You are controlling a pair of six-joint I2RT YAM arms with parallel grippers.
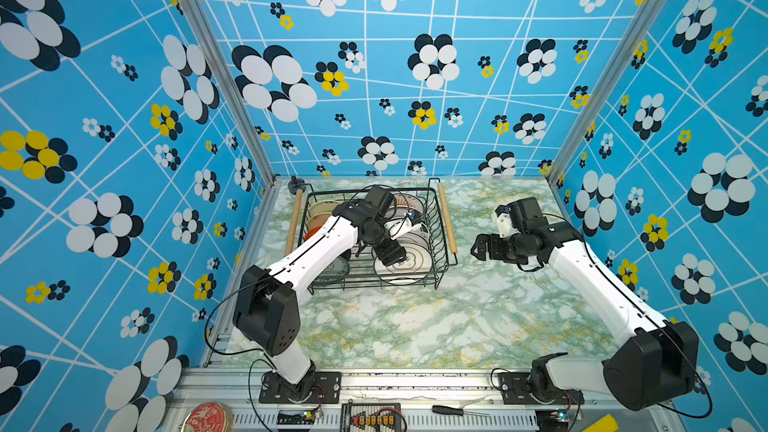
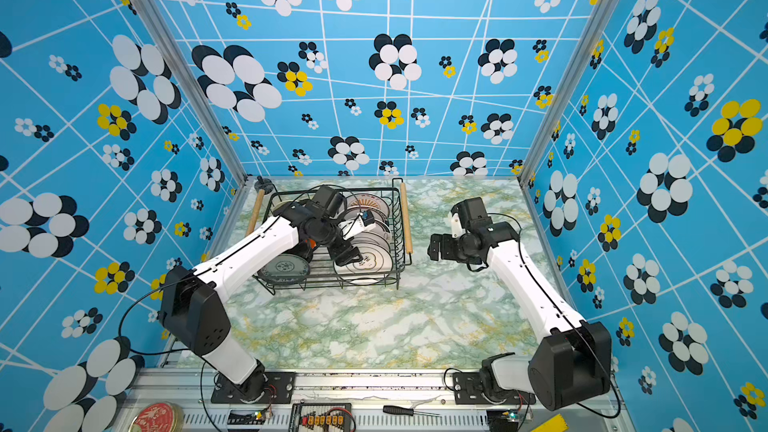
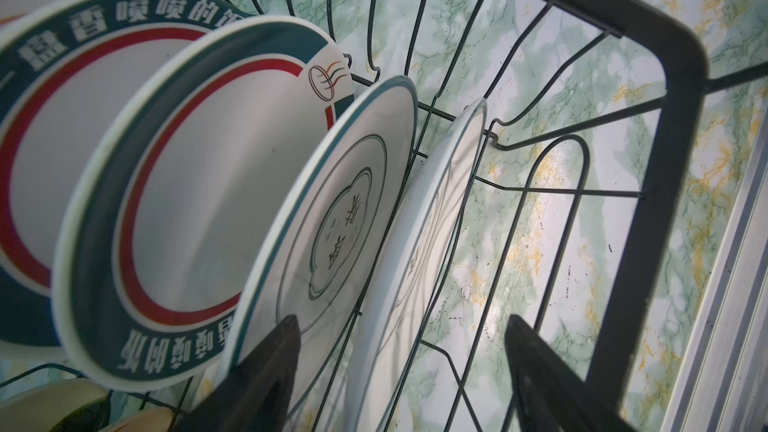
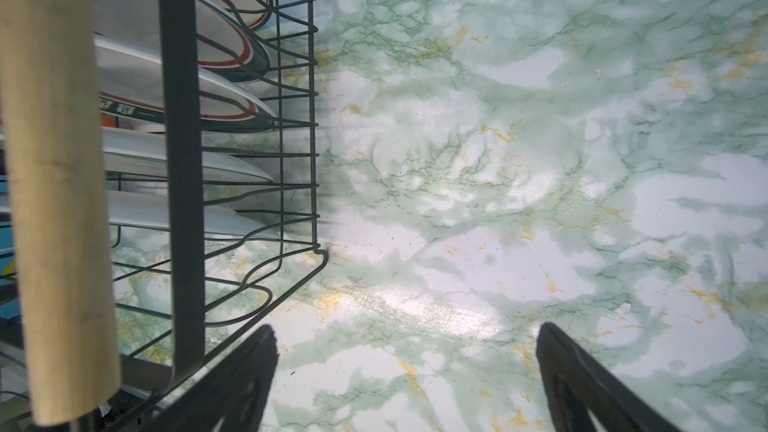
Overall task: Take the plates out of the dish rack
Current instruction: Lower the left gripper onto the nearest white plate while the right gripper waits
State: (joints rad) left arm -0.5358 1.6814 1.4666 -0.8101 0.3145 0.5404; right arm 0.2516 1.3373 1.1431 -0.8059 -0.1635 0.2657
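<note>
Several plates (image 1: 415, 243) stand on edge in the dish rack (image 1: 447, 218).
We see the left gripper (image 3: 401, 320) spread astride the frontmost plate (image 3: 424, 222); the right gripper (image 4: 406, 328) gapes over the table (image 4: 498, 160) beside it.

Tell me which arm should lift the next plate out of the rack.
Left. The left tool is inside the dish rack, open, with the front white plate between its fingers. The right tool hangs open outside the rack, over bare table beside the wooden handle.
</note>
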